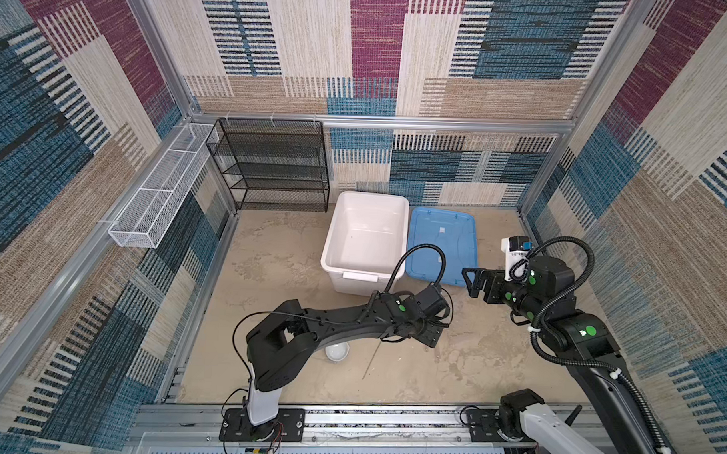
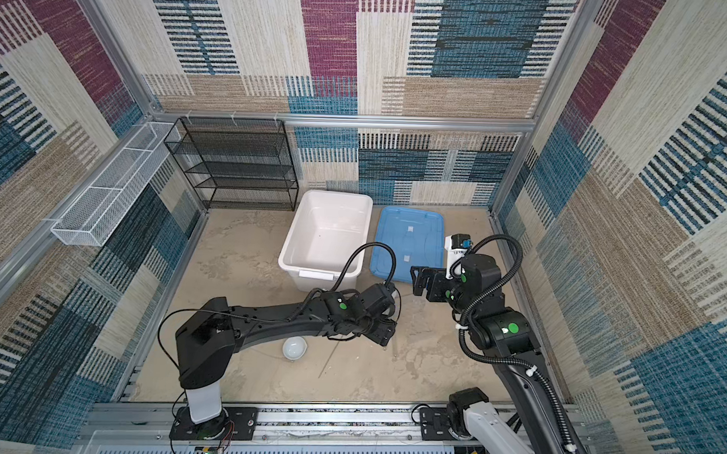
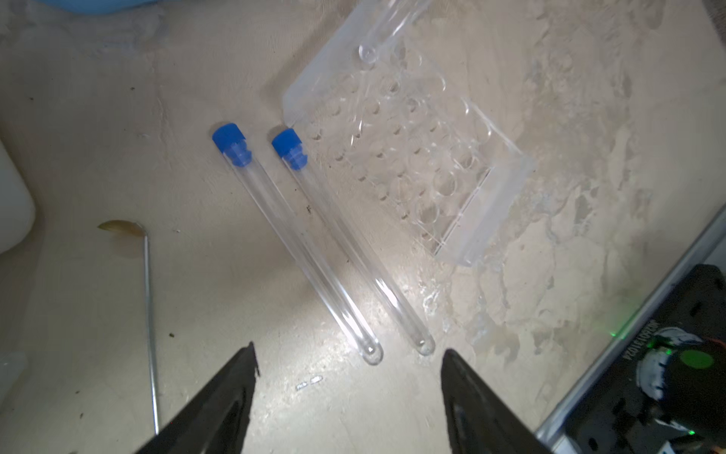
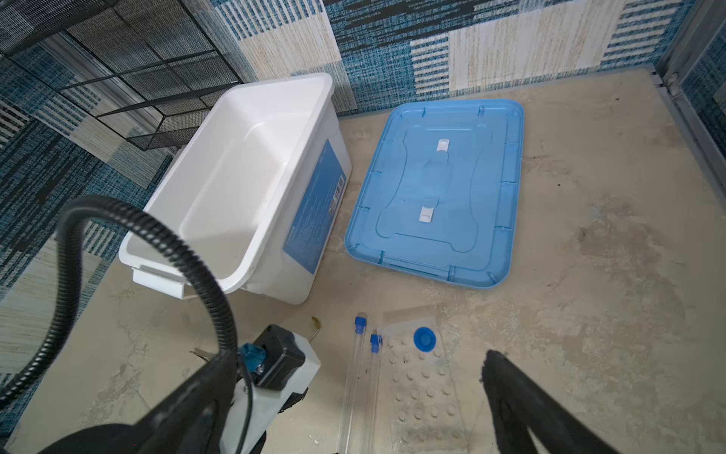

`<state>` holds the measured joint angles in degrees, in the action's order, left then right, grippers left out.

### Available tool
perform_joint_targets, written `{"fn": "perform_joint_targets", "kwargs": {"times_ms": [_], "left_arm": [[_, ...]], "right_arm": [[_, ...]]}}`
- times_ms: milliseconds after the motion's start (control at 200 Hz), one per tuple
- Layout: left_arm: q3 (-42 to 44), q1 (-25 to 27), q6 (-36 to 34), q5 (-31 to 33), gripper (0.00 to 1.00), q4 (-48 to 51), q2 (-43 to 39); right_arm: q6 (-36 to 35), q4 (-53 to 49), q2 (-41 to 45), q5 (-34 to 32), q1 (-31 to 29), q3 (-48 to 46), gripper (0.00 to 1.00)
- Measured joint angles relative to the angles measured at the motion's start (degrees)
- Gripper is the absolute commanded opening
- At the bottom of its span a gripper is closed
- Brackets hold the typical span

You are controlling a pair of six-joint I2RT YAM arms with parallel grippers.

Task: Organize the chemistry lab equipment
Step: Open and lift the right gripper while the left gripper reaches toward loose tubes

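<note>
Two clear blue-capped tubes [image 3: 298, 251] [image 3: 355, 247] lie side by side on the sandy floor, next to the clear tube rack [image 3: 412, 157]. A third tube stands in the rack, its blue cap [image 4: 425, 339] showing from above. My left gripper [image 3: 349, 355] hovers low over the tubes' round ends, open, with nothing between its fingers. The spoon-tipped rod [image 3: 148, 314] lies to one side. The small white dish [image 1: 337, 352] sits partly under the left arm. My right gripper [image 4: 357, 365] hangs open above the tubes and rack, holding nothing.
The white tub [image 1: 330, 239] stands open at the back, with its blue lid [image 1: 440, 247] flat on the floor beside it. A black wire-mesh shelf [image 1: 272, 166] stands at the back left, and a white mesh basket [image 1: 159, 196] hangs on the left wall.
</note>
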<state>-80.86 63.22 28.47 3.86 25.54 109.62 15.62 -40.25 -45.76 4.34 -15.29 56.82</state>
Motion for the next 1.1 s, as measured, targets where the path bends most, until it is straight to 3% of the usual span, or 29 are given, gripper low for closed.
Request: {"fn": "perform_joint_targets", "kwargs": {"times_ms": [260,1102], "left_arm": [[-4.9,0.0,-0.4,1.8,0.54,4.8,5.5],[-10.7,0.0,-1.2,5.4,0.39,11.6,12.7]], "right_arm": [[0.0,-0.1,1.0,-2.3,0.0,-0.4,0.99],[-0.3,0.1,1.9,-3.5,0.0,-2.5,0.99]]}}
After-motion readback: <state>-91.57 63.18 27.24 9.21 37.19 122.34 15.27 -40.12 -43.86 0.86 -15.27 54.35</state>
